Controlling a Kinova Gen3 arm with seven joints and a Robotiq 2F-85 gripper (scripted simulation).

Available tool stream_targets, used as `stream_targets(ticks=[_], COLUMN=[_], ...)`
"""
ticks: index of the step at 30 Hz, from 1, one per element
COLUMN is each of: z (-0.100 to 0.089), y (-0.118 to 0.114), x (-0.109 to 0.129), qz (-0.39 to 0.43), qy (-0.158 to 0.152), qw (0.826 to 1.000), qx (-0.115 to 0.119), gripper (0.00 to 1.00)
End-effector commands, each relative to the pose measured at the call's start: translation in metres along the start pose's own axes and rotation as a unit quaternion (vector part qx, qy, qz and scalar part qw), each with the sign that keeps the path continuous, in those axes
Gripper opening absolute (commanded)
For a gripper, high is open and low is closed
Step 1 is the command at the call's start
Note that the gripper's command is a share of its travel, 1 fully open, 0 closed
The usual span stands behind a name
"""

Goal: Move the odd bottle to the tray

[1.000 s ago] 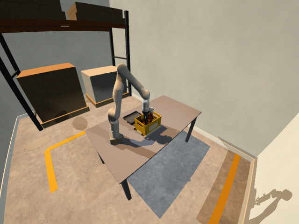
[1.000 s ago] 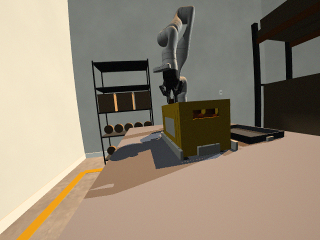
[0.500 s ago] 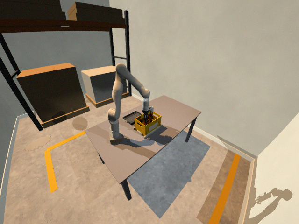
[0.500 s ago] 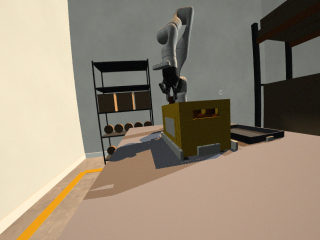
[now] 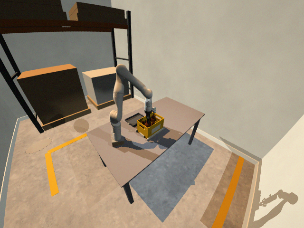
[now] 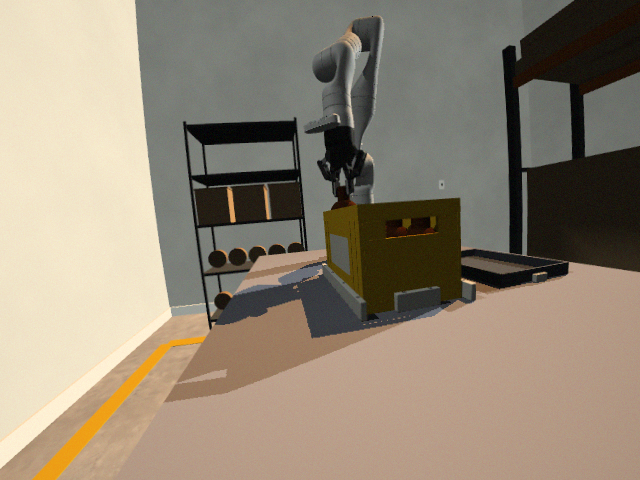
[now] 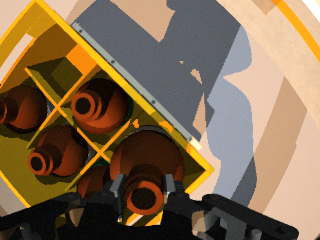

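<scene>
A yellow crate (image 5: 151,126) stands on the table and holds several brown bottles. In the wrist view my gripper (image 7: 145,185) is shut on the neck of one brown bottle (image 7: 146,163) in the crate's corner compartment. In the exterior view the gripper (image 6: 341,187) holds this bottle (image 6: 342,199) with its shoulder risen just above the crate's rim (image 6: 392,204). Other bottles (image 7: 100,106) (image 7: 56,152) stand in neighbouring compartments. The black tray (image 5: 134,119) lies beside the crate, near the arm's base; it also shows in the exterior view (image 6: 511,265).
Small grey blocks (image 6: 416,298) sit against the crate's foot and one by the tray (image 6: 539,276). The arm's base (image 5: 117,137) stands on the table near the tray. Shelving and boxes stand beyond the table.
</scene>
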State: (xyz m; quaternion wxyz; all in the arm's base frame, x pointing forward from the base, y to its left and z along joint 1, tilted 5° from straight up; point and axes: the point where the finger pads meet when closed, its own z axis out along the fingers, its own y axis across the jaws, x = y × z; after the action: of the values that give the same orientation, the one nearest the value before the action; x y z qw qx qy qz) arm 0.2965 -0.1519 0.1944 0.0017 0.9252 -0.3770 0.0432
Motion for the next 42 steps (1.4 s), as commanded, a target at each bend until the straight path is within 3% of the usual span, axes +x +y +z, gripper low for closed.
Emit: stream_targets(ticks=[1, 42], z=[-0.0027, -0.0099], y=[-0.0027, -0.0026], x=[0.0004, 0.0004], qz=[-0.003, -0.003], qy=[0.002, 0.002], qw=[1.0, 1.0], qx=[0.003, 0.003], gripper=[0.0, 0.0])
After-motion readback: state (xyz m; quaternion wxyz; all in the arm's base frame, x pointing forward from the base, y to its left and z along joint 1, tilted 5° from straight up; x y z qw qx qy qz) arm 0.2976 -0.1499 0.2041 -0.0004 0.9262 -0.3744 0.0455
